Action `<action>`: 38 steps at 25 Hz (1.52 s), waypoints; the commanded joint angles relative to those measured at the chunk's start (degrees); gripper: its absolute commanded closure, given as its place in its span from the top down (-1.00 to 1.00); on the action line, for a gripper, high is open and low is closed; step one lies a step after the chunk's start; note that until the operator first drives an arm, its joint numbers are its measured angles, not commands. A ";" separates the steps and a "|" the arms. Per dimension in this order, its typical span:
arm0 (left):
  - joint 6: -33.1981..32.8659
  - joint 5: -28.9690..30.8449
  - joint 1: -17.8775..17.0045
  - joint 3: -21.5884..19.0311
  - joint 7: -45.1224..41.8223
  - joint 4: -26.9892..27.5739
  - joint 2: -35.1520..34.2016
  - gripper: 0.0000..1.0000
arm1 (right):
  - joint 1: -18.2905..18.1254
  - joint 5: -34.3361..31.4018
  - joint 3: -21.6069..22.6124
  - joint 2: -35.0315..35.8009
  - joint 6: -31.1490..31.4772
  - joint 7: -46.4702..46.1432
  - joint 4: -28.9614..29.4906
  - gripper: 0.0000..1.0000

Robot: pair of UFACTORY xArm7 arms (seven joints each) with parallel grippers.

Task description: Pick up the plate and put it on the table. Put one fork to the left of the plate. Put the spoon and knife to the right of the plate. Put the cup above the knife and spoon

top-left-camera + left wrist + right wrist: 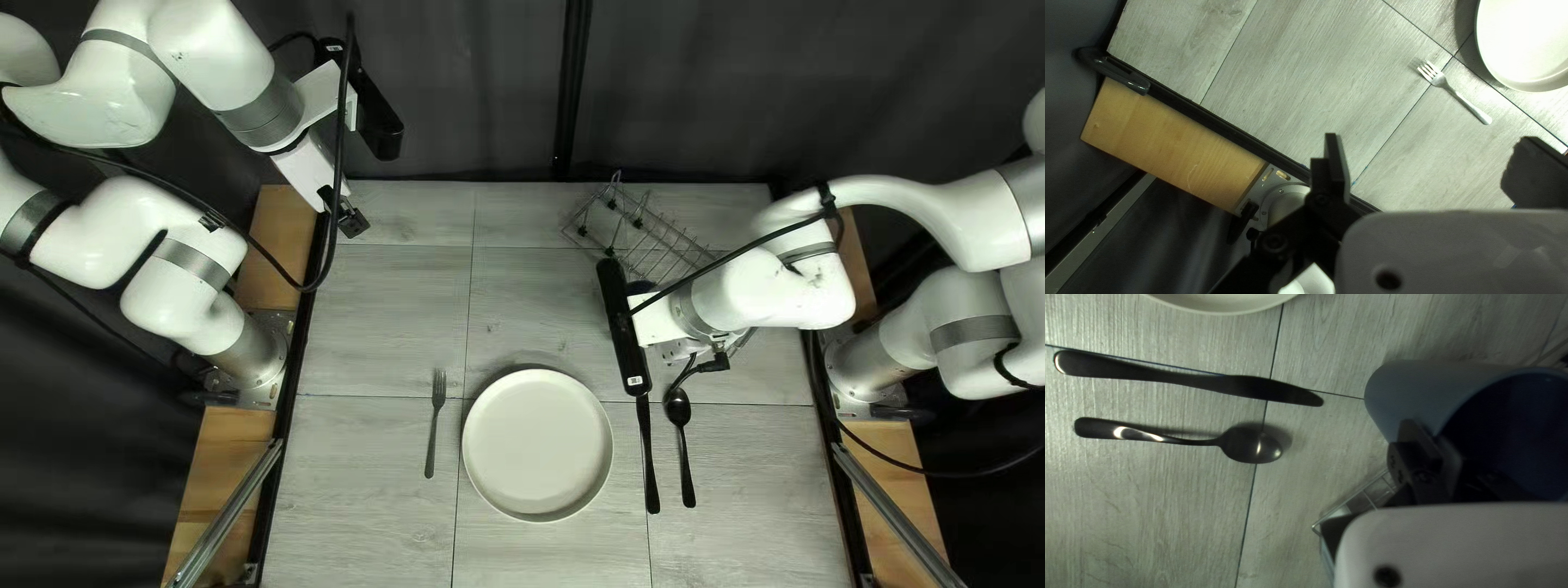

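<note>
Cup (pixel 1421 392) mostly hidden from above

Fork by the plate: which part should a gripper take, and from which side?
Probably mid-handle, from above, pinching across its narrow width: the fork lies flat, its handle slim and uncovered, with the plate not touching it.

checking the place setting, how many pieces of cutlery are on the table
3: the fork left of the plate in the top left view, the knife to its right, and the spoon just right of the knife. My right arm may hide more.
</note>
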 commanded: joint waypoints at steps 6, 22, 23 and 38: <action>0.00 0.00 0.00 0.00 0.00 0.00 0.00 1.00 | -0.67 0.14 -1.40 0.17 -5.43 -1.10 -4.13 -1.00; 0.00 0.00 0.00 0.00 0.00 0.00 0.00 1.00 | -1.01 0.49 -1.17 -5.56 1.55 -0.26 -1.40 1.00; 0.00 0.00 0.00 0.00 0.00 0.00 0.00 1.00 | -0.80 0.46 -0.42 -6.53 4.14 0.46 0.07 1.00; 0.00 0.00 0.00 0.00 0.00 0.00 0.00 1.00 | 0.13 0.92 1.49 -7.98 8.31 2.38 2.55 1.00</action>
